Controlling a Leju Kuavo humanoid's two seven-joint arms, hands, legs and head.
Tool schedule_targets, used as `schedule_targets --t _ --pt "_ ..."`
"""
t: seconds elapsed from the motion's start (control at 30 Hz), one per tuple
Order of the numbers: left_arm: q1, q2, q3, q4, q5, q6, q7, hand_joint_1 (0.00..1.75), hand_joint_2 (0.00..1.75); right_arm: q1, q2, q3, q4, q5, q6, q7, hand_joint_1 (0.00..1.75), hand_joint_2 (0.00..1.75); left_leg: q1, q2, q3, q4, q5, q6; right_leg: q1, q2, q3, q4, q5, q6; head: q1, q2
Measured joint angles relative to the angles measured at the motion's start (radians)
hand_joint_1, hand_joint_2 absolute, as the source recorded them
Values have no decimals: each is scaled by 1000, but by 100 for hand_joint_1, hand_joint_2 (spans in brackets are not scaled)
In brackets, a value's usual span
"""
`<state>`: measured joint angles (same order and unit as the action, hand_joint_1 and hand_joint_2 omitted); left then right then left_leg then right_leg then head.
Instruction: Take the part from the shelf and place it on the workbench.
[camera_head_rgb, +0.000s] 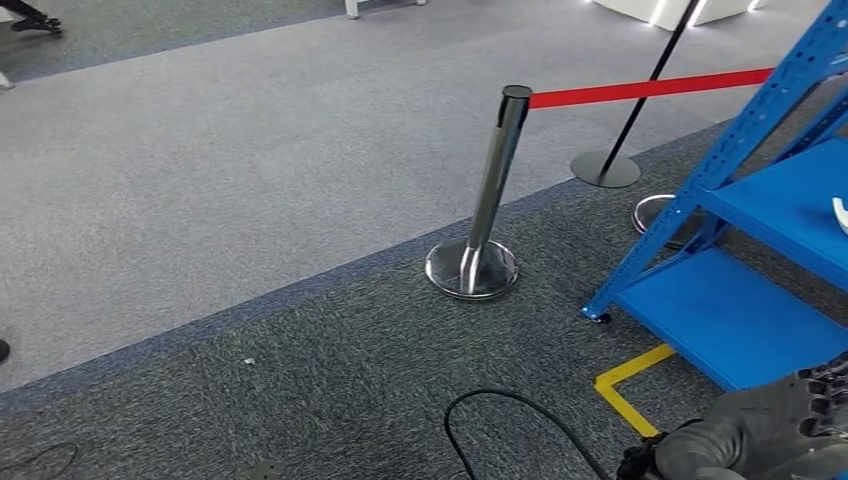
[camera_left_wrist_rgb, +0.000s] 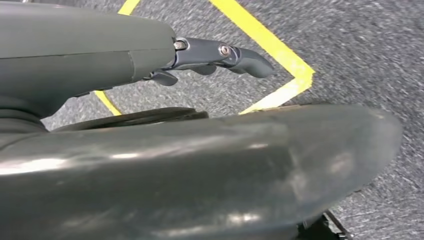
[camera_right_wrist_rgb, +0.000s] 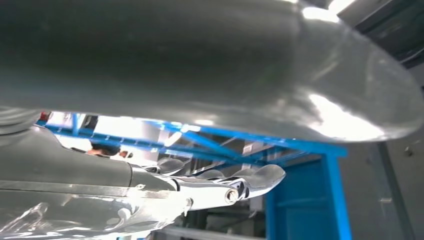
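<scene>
A white part (camera_head_rgb: 841, 213) peeks in at the right edge of the head view, lying on the middle board of the blue shelf (camera_head_rgb: 780, 200). My right hand (camera_head_rgb: 770, 430) is low at the bottom right, in front of the shelf's lowest board, well below the part. In the right wrist view the right hand (camera_right_wrist_rgb: 200, 190) has its fingers (camera_right_wrist_rgb: 260, 177) stretched out towards the blue frame and holds nothing. My left hand (camera_left_wrist_rgb: 150, 60) hangs over the carpet, fingers (camera_left_wrist_rgb: 245, 57) straight, with nothing in it.
A chrome stanchion (camera_head_rgb: 480, 200) with a red belt (camera_head_rgb: 650, 88) stands left of the shelf, and a black post (camera_head_rgb: 625, 130) is behind it. Yellow tape (camera_head_rgb: 625, 385) marks the floor by the shelf foot. A black cable (camera_head_rgb: 520, 410) loops on the carpet.
</scene>
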<state>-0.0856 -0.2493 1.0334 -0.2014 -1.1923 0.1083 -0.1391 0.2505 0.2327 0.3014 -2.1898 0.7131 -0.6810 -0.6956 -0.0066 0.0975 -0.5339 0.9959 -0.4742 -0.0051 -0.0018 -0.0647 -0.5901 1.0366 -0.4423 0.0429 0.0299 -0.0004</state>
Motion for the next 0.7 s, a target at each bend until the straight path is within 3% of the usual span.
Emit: schedule_targets --t 0.07,0.13,0.2,0.27,0.33,0.4,0.47,0.53,0.57,0.63,0.7 --pt "-1 0 0 0 0 0 -1 0 0 0 0 0 -2 -1 0 0 0 0 0 17 4 -2 -2 -10 2 21 -3 -4 1 -12 -2 0" --pt "-4 -1 0 0 0 0 -2 0 0 1 0 0 -5 -1 0 0 0 0 4 -6 1 13 -18 -22 -1 44 -5 -8 5 -22 -3 0" --pt "-4 -1 0 0 1 0 -2 0 0 1 1 0 -7 -2 0 0 0 0 7 -62 -39 104 -73 -32 -7 65 -5 -10 9 -30 -6 0" --pt "-1 0 0 0 1 0 -2 0 0 1 1 0 -7 -2 0 0 0 0 7 -87 -109 244 -133 -35 -8 91 -6 -10 10 -34 -7 0" --pt "0 0 0 0 2 0 -2 0 0 1 1 0 -7 -2 0 0 0 0 8 -90 -143 296 -129 -34 -8 119 -7 -10 11 -33 -7 0" --pt "-1 1 0 0 2 0 -2 0 0 1 1 0 -7 -2 0 0 0 0 9 -95 -121 238 -76 -32 -10 142 -6 -10 12 -31 -7 0" --pt "-2 0 0 0 2 0 -2 0 0 1 1 0 -7 -2 0 0 0 0 14 -136 -67 117 -16 -33 -10 165 -7 -8 14 -25 -8 0" --pt "-2 0 0 0 2 0 -2 0 0 1 1 0 -7 -3 0 0 0 0 20 -176 -27 24 12 -30 -10 190 -14 -5 16 -14 -9 0" --pt "-2 0 0 0 2 0 -2 0 0 1 1 0 -7 -3 0 0 0 0 19 -180 -21 8 11 -25 -10 201 -18 -6 18 -8 -11 0" --pt "-3 -1 1 0 2 0 -3 0 0 2 1 0 -8 -3 0 0 0 0 18 -159 -19 3 12 -12 -14 214 -26 -11 22 4 -12 0" --pt "-4 -1 1 0 2 0 -4 0 0 2 1 0 -8 -3 0 0 0 0 18 -134 -17 -1 16 2 -12 171 -45 21 0 10 -8 0"
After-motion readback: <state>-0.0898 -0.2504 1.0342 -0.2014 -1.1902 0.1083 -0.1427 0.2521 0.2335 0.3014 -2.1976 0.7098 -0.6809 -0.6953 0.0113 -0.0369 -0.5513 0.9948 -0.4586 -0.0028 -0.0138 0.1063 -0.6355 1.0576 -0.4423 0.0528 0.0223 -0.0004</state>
